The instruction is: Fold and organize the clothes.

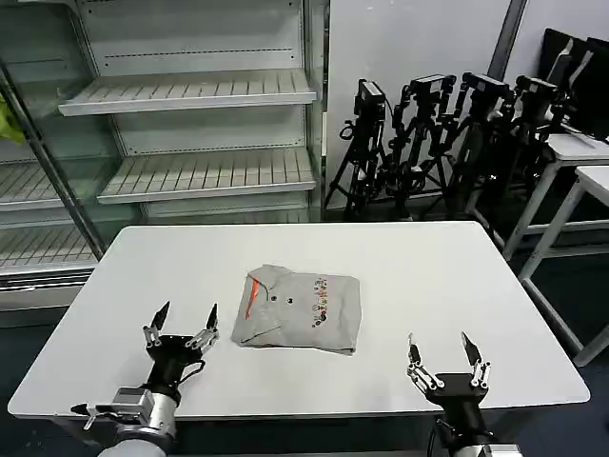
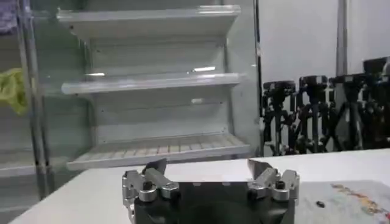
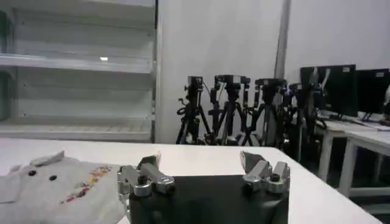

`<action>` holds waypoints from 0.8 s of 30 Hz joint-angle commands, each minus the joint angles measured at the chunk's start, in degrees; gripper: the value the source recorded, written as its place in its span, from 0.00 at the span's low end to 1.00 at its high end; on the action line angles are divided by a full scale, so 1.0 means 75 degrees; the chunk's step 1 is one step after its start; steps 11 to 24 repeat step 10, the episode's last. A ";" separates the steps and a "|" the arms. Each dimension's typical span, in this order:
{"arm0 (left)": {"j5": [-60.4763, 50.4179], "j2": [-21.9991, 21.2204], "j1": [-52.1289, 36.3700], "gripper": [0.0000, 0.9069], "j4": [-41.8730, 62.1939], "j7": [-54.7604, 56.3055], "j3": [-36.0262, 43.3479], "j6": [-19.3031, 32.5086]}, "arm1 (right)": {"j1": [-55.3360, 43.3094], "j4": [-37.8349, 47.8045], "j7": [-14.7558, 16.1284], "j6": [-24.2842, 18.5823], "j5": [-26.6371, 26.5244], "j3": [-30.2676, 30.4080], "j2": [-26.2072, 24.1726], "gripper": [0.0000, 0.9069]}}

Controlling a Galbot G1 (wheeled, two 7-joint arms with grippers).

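Each arm is ended by a black block-shaped gripper body. The left gripper (image 1: 186, 319) and right gripper (image 1: 442, 346) are fitted with silver knuckles, round black screws and dark pointed fingers (image 2: 156, 168). A silver wrist collar is seen.

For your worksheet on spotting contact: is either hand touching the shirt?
No: the left hand and right hand hover open, apart from the shirt.

The right gripper (image 3: 200, 159) hovers high over the white table (image 3: 317, 195), fingers spread apart and holding nothing. The folded grey T-shirt (image 3: 58, 185) lies beside it. Camera tripods (image 3: 237, 109) stand behind, beside empty shelves (image 3: 73, 64).
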State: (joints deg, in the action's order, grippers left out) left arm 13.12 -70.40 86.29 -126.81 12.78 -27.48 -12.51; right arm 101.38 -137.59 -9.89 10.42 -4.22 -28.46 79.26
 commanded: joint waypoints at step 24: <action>-0.0099 0.0063 0.0431 1.00 -0.0277 0.0015 -0.0312 -0.0034 | 0.0008 -0.0051 0.0114 0.0160 -0.0264 -0.0031 0.0004 1.00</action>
